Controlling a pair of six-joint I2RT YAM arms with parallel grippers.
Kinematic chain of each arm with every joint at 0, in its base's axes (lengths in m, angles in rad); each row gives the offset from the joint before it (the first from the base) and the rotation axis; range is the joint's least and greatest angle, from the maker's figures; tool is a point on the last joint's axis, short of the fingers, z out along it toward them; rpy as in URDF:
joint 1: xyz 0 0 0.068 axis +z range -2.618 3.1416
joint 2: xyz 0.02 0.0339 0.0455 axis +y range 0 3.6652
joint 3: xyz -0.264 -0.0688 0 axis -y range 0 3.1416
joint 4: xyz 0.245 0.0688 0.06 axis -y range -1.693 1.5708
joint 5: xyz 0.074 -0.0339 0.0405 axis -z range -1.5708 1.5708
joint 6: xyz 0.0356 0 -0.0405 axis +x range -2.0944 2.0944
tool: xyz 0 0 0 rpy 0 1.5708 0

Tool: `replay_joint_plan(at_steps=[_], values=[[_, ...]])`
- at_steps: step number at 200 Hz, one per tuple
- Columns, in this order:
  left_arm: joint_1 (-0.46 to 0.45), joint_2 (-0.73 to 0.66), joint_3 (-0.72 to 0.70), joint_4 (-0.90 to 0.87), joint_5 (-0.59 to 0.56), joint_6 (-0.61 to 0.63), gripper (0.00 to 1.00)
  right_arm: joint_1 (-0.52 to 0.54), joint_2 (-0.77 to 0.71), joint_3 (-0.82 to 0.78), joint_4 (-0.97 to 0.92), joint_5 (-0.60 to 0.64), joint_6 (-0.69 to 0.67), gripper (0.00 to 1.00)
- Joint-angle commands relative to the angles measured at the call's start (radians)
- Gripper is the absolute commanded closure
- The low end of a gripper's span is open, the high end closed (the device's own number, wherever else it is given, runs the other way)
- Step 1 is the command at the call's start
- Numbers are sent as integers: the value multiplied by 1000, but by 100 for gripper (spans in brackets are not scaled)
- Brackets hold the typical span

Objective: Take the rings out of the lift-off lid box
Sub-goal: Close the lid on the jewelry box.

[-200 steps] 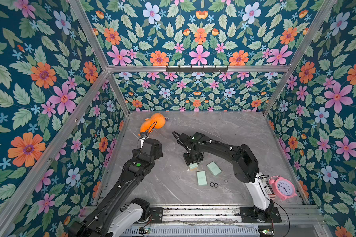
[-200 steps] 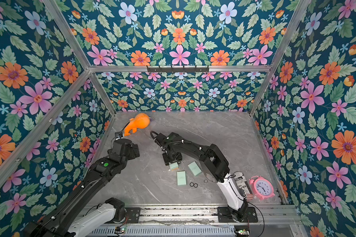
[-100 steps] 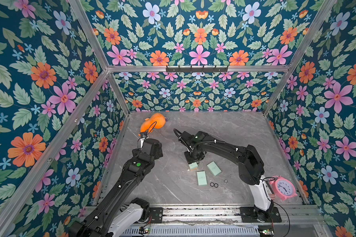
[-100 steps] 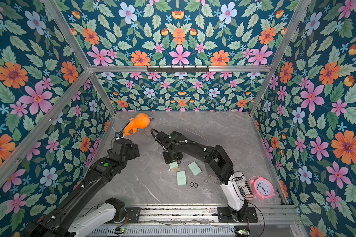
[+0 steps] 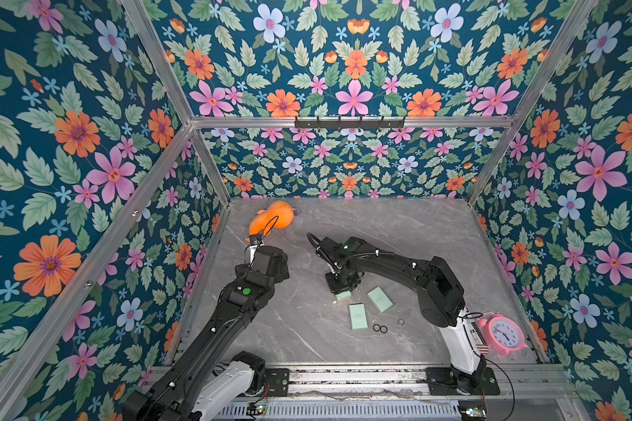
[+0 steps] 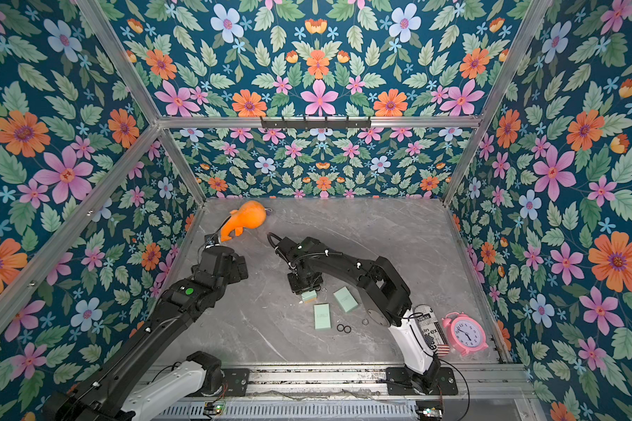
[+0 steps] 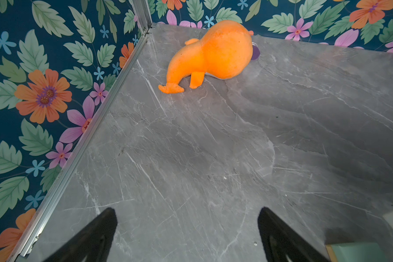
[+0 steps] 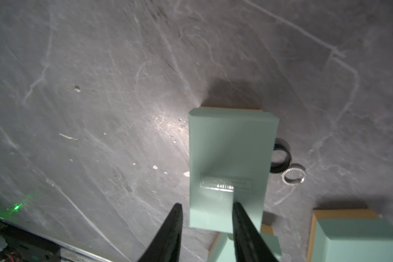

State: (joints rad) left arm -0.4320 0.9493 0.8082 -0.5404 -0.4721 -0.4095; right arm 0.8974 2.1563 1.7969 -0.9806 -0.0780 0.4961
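Three mint-green box pieces lie near the table's front. A flat lid with an embossed label is nearest the front. A second piece lies to its right. A small third piece sits directly under my right gripper. Its jaws stand a little apart above that piece, and I see no grip. Two black rings and a silvery ring lie loose on the table beside the lid. My left gripper hangs wide open over bare table.
An orange plush toy lies at the back left, just beyond the left arm. A pink alarm clock stands at the front right beside the right arm's base. Floral walls close in three sides.
The right gripper's jaws have narrowed over the small mint piece, and that arm's elbow has hardly moved. The left arm has not moved.
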Motion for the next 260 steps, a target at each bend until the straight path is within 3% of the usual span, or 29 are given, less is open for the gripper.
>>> replay_joint_plan(at_steps=[1,68,143,260], values=[[1,-1,3,-8,-5,11,1,0,4,-11,12,13,9,62],[2,-1,3,-8,-4,12,1,-3,30,-48,47,14,21,62],[4,-1,2,-9,-2,12,1,-3,27,77,-28,35,4,62],[4,-1,-1,-4,2,12,1,-11,84,87,0,2,-5,62]])
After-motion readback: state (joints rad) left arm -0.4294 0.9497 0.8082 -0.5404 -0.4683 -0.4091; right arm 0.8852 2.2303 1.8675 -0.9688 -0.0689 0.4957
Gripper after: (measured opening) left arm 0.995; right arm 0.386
